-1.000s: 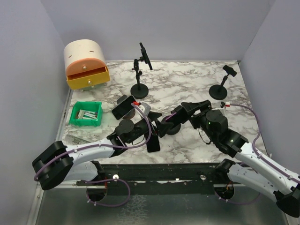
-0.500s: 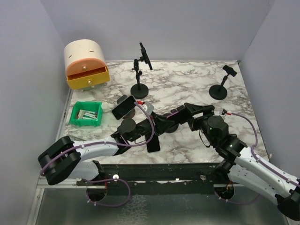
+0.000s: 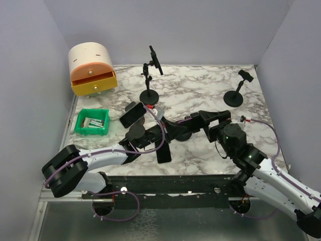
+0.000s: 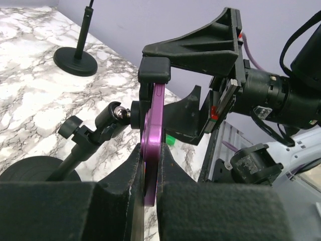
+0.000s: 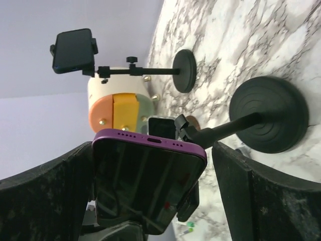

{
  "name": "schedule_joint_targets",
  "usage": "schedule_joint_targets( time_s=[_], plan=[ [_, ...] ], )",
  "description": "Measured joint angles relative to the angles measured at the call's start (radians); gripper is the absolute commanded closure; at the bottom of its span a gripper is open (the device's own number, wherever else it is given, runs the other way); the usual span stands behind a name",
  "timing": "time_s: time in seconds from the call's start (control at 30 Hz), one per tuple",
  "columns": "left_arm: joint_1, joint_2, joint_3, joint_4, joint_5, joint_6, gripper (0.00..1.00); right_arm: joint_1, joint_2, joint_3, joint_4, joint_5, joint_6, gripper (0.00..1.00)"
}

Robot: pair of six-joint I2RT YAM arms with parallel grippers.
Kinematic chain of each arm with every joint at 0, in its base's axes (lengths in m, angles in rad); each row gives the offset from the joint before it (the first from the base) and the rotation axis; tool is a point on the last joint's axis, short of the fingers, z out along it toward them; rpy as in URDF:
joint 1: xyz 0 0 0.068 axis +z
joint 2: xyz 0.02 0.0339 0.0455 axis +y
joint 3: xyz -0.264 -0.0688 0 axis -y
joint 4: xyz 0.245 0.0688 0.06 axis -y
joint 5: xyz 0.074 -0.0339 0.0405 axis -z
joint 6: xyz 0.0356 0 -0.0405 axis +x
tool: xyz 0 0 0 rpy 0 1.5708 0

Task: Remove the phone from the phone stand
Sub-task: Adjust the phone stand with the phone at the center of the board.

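Observation:
The purple phone (image 4: 153, 125) stands on edge in the black clamp (image 4: 154, 70) of the phone stand (image 4: 75, 145), whose round base (image 5: 271, 113) rests on the marble table. My left gripper (image 4: 149, 173) is shut on the phone's lower edge, both pads pressed flat against its faces. My right gripper (image 5: 153, 155) is open, its fingers straddling the phone's (image 5: 145, 175) dark screen with a gap on either side. In the top view the left gripper (image 3: 168, 131) and the right gripper (image 3: 200, 120) meet over the stand at mid-table, and the phone is mostly hidden there.
A tall stand (image 3: 149, 95) holding another phone (image 3: 155, 60) is at the back. An empty stand (image 3: 233, 98) is back right. A dark phone (image 3: 163, 153) lies flat near the front edge. Another phone (image 3: 131, 114) sits left of centre. A green bin (image 3: 92, 122) and an orange drawer box (image 3: 92, 70) are on the left.
My left gripper reached in to the stand and closed on the purple phone. My right gripper's fingers spread wider around the phone.

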State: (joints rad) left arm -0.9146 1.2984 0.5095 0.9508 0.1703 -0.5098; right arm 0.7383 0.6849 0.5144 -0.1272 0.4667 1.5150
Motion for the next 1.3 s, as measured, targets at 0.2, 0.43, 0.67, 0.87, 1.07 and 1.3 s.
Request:
schedule_joint_targets(
  time_s=[0.2,0.43,0.67,0.87,1.07,1.3],
  plan=[
    [0.026,0.009,0.027,-0.021,0.058,-0.033,1.0,0.0,-0.08,0.061,-0.159,0.04,-0.183,0.0],
    [0.088,0.029,0.129,-0.156,0.105,-0.068,1.0,0.0,-0.121,0.205,-0.324,0.076,-0.631,0.0],
    [0.182,0.09,0.27,-0.307,0.269,-0.118,1.0,0.0,0.058,0.44,-0.33,-0.091,-1.227,0.0],
    [0.309,0.167,0.375,-0.378,0.501,-0.204,1.0,0.003,0.165,0.436,-0.318,-0.265,-1.528,0.0],
    [0.37,0.249,0.463,-0.418,0.674,-0.291,1.0,0.005,0.061,0.396,-0.256,-0.504,-1.78,0.0],
    [0.37,0.336,0.572,-0.467,0.767,-0.34,1.0,0.022,0.183,0.528,-0.267,-0.621,-2.035,0.0]
  ],
)
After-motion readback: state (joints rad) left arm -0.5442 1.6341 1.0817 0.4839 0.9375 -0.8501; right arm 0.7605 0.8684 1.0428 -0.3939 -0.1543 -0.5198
